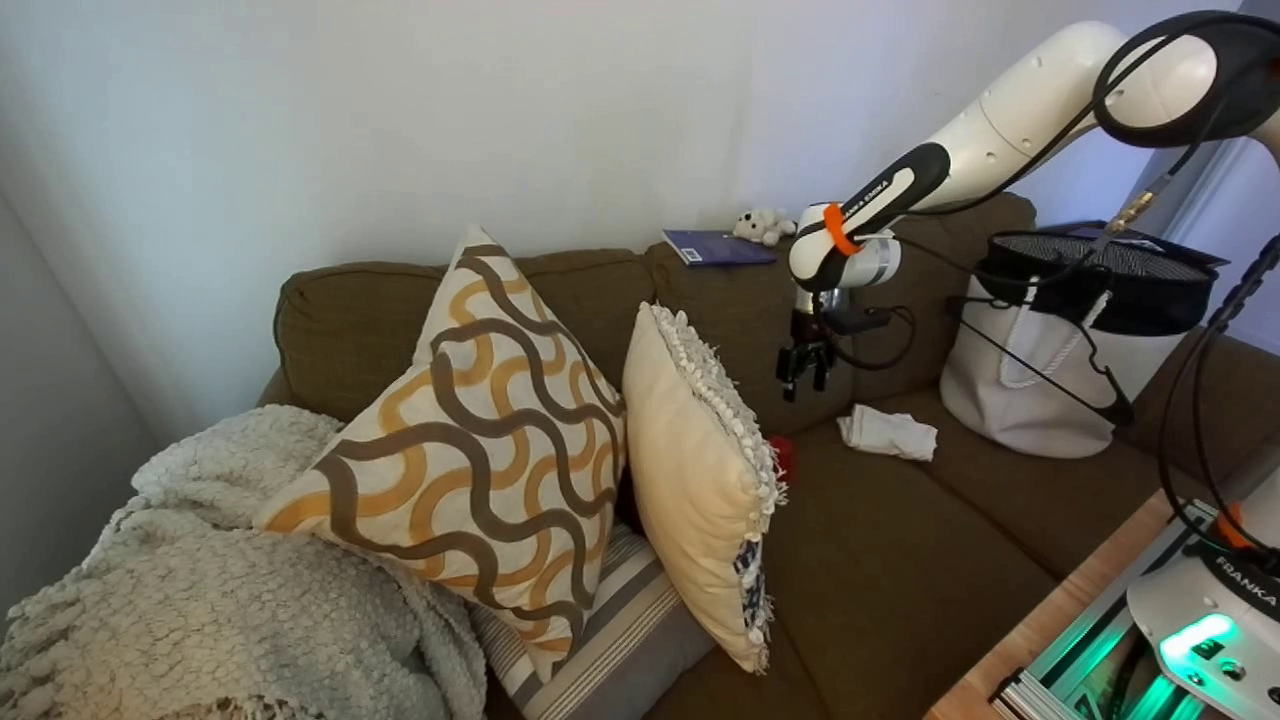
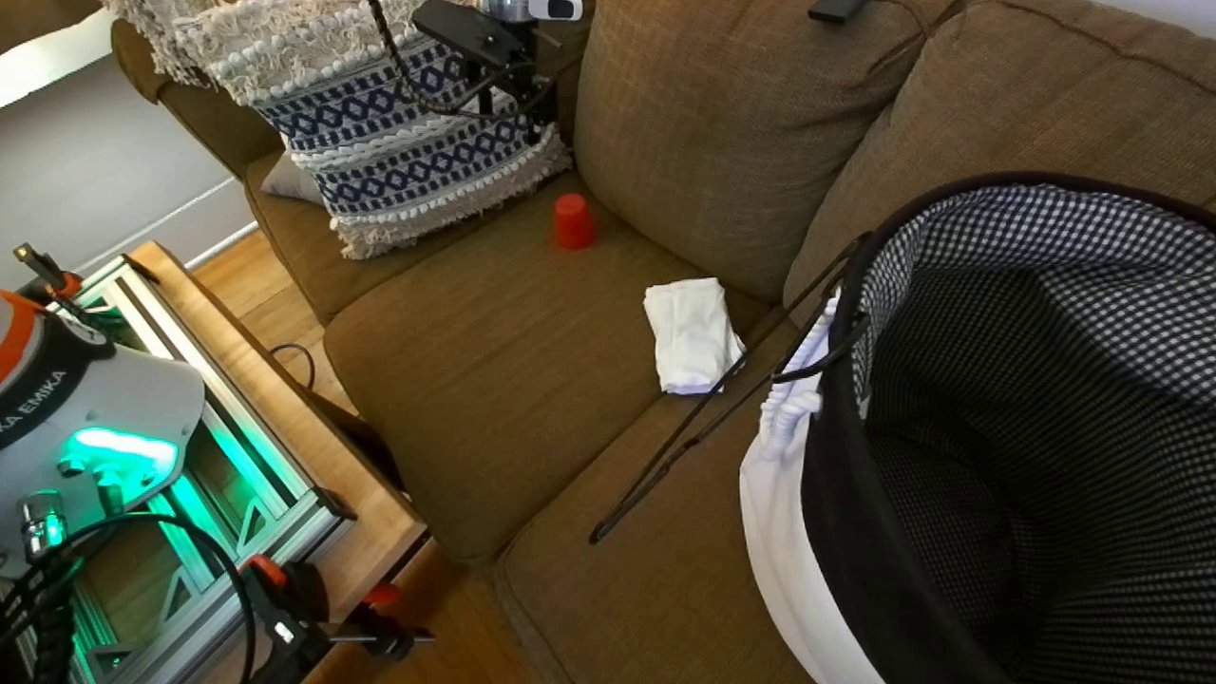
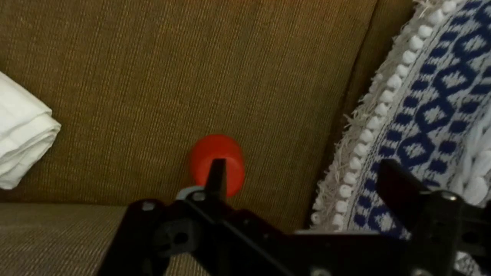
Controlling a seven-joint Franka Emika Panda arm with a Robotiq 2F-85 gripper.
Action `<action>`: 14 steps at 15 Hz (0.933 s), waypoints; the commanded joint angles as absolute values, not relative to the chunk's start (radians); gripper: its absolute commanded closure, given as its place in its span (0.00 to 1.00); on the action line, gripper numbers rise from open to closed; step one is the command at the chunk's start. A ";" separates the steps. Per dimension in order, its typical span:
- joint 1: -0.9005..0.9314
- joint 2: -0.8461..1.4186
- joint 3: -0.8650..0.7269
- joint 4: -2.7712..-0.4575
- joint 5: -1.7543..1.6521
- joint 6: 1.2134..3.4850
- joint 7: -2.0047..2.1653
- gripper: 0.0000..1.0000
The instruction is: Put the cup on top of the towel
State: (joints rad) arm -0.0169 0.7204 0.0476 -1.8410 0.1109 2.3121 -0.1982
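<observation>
"While a woolly grey blanket [image 1: 240,590] fills the near corner in an exterior view, a wavy-patterned cushion [image 1: 490,430] stands tilted just behind it."

"And past that?"

"A striped cushion [image 1: 630,625] lies low, and a fringed cushion [image 1: 690,460] stands on edge just beside it."

"Where does the cup [image 2: 574,223] come in?"

"Just past that one. It is small and red and sits on the sofa [image 2: 494,389] seat, narrower end up, near the fringed cushion but apart from it. In an exterior view just part of the cup [image 1: 782,456] shows around that cushion's edge."

"And the gripper [image 1: 806,386]?"

"It hangs over the seat, pointing down, and its fingers [image 3: 217,176] are spread wide. In the wrist view one finger covers part of the cup, and the other is seen against the fringed cushion."

"The towel [image 2: 692,332]?"

"White, folded, flat on the seat, apart from the cup, between it and the bag [image 1: 1040,420]."

"What about that bag?"

"White with a black rim and checked lining, it stands on the sofa farther along."

"And at the very back?"

"A purple book [image 1: 718,247] lies on top of the sofa back with a white stuffed toy [image 1: 765,227] just beside it, and behind both rises the pale wall [image 1: 500,130]"
</observation>
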 commanded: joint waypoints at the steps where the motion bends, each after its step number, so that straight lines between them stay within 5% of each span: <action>1: -0.023 0.852 0.032 -1.772 0.080 2.468 -0.176 0.00; 14: 0.017 1.201 -0.025 -1.492 -0.002 2.497 -0.055 0.00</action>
State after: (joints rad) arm 0.0063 1.1284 -0.0203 -1.5775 0.0285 2.4932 -0.0748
